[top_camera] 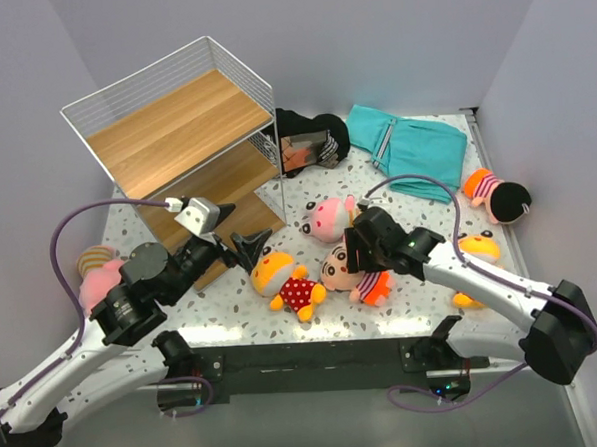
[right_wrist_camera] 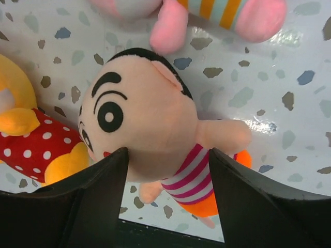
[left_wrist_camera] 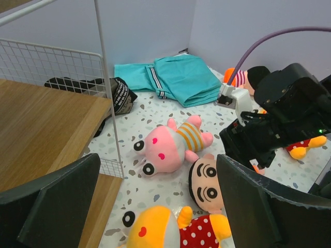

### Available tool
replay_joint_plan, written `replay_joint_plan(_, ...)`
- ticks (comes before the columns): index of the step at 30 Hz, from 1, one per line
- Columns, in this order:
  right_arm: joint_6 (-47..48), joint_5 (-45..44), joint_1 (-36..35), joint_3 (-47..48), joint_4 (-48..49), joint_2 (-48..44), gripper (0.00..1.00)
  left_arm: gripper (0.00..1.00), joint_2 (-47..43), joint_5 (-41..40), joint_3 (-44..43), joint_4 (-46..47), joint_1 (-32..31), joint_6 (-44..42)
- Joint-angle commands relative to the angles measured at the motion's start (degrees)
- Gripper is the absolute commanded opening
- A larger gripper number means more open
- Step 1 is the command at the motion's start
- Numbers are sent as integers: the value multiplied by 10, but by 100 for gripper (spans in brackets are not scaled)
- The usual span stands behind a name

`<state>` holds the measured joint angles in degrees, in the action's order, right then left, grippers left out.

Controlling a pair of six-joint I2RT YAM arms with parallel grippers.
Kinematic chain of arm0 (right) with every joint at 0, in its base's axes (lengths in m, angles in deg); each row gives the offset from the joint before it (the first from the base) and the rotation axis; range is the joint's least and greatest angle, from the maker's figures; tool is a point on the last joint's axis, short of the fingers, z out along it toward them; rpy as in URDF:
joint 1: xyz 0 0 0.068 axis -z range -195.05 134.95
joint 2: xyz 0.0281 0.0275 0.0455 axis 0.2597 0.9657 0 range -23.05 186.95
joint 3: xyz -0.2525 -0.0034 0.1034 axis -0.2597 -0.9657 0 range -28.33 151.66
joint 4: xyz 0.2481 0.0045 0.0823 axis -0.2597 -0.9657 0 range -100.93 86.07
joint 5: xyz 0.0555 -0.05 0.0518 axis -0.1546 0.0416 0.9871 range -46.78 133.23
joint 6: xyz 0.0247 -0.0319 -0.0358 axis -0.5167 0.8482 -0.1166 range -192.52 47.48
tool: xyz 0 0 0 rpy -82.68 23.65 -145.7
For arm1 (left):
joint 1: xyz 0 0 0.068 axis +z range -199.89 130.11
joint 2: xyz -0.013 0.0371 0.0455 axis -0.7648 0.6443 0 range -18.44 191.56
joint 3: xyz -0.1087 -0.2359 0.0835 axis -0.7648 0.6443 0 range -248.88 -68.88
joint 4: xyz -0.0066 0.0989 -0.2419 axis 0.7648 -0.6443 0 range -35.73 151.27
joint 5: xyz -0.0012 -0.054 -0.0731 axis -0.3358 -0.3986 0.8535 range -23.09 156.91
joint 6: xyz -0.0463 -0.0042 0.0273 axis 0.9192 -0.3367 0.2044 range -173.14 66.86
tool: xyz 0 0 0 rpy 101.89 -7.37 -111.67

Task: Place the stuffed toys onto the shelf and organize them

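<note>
Speckled worktop (top_camera: 233, 307); right pincer (right_wrist_camera: 168, 155) sits astride the black-haired toy (right_wrist_camera: 139, 119) at its neck, grip unclear, and that squashy head may slip free; left pincer (left_wrist_camera: 158, 165) gapes, empty.

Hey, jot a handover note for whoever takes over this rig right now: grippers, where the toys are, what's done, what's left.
Left gripper: open, empty, at the shelf's lower front.
Right gripper: jaws either side of the black-haired striped doll, which lies on the table; grip not confirmed.
Other toys on the table: polka-dot doll, pink striped doll, far-right doll, yellow doll under the right arm, pink toy left of the shelf.
Done: no toy visible on the shelf.
Left: all six.
</note>
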<state>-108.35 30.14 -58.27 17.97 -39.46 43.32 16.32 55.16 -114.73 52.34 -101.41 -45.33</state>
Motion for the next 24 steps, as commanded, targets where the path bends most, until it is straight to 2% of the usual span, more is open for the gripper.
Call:
replay_joint_plan(1,-13,23,-2,-15,50,20,61,100,0,5,-2,12,-2,-10)
replay_joint_plan(2,-13,19,-2,-16,55,19,50,100,0,5,-2,11,-2,-11)
replay_joint_plan(4,-9,24,-3,-17,64,4,39,100,1,6,-2,12,-2,-11)
replay_joint_plan(5,-9,24,-2,-16,68,-4,23,100,1,8,-1,14,-2,-12)
replay_joint_plan(7,-7,17,-2,-1,64,-25,0,100,2,8,-2,14,-3,-12)
replay_joint_plan(12,1,15,-3,66,16,-71,0,99,7,7,-2,15,-2,-4)
replay_joint_plan(15,16,62,-2,101,19,-110,0,100,21,8,-9,14,-2,4)
replay_joint_plan(16,17,101,-2,107,37,-120,0,100,25,10,-15,15,-2,6)
replay_joint_plan(24,-7,209,-2,142,137,-215,0,100,80,33,-64,9,-2,21)
